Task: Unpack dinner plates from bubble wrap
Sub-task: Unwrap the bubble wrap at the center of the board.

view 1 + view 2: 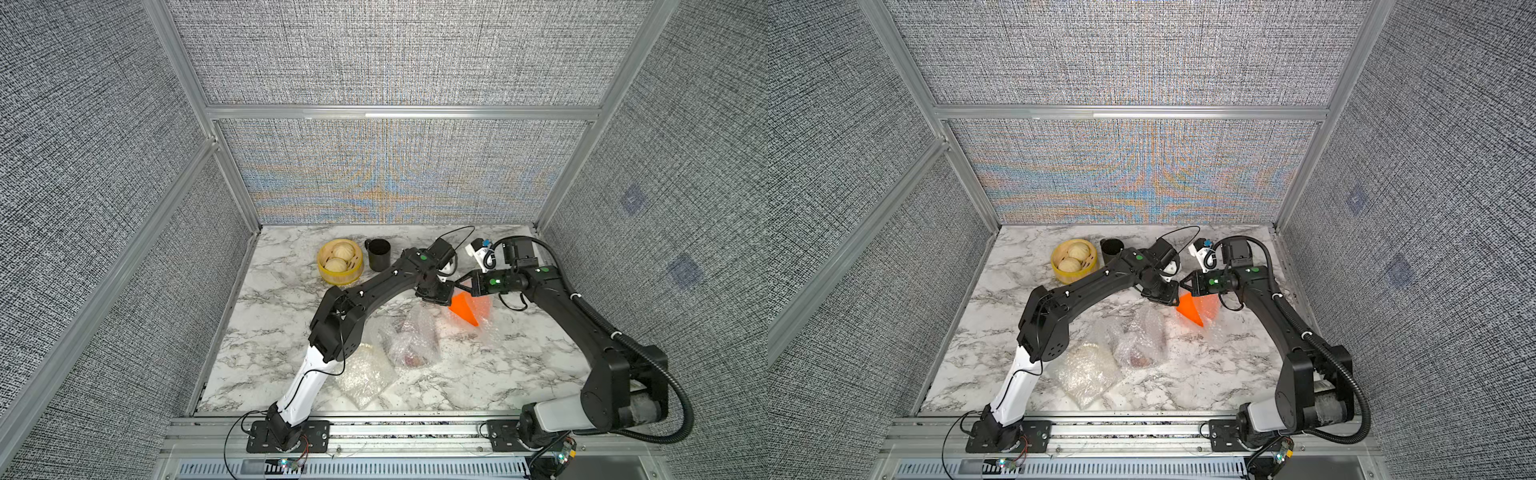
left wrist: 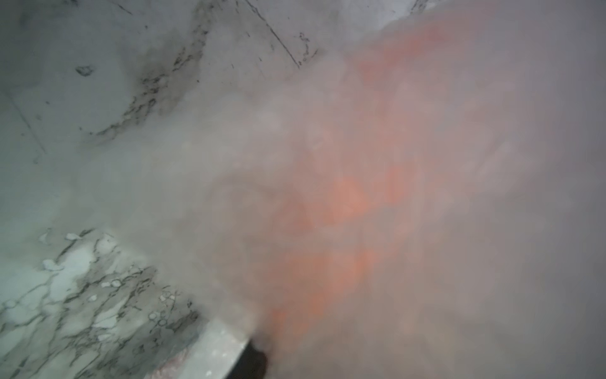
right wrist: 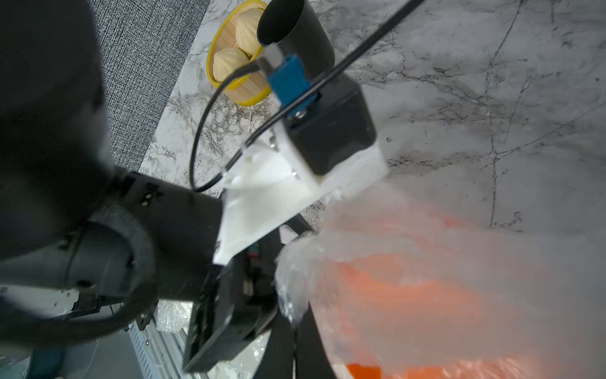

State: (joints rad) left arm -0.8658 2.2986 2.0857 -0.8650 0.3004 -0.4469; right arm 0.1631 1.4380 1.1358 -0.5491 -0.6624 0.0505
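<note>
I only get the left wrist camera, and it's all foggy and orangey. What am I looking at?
Observer: That's bubble wrap close to the lens. From above, the orange plate stands tilted on edge, half out of it.
Operator: Who's holding it?
Observer: The left gripper is still closing and the right gripper is shut at its raised end; the right seems to pinch the wrap.
Operator: Any more plates?
Observer: Two wrapped bundles lie on the table, one showing dark red, the other pale.
</note>
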